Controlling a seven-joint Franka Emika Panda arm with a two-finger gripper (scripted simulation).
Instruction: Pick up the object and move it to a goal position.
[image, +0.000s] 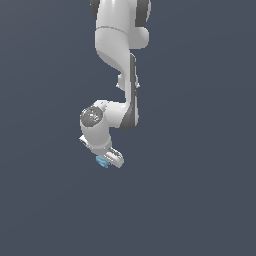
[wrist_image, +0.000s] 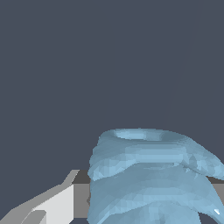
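Note:
The object (image: 102, 161) is a small light-blue faceted lump tucked under the white gripper (image: 108, 160) in the exterior view, mostly covered by the hand. In the wrist view the object (wrist_image: 148, 175) fills much of the picture as a ridged pale-blue mass with a hollow rim. One grey-and-white finger (wrist_image: 52, 203) presses against its side; the opposite finger is mostly hidden behind the object. The gripper looks shut on the object.
The white arm (image: 117, 55) reaches down from the upper middle of the exterior view, with its wrist joint (image: 92, 117) bent over the gripper. A plain dark blue-grey surface (image: 200, 200) lies all around.

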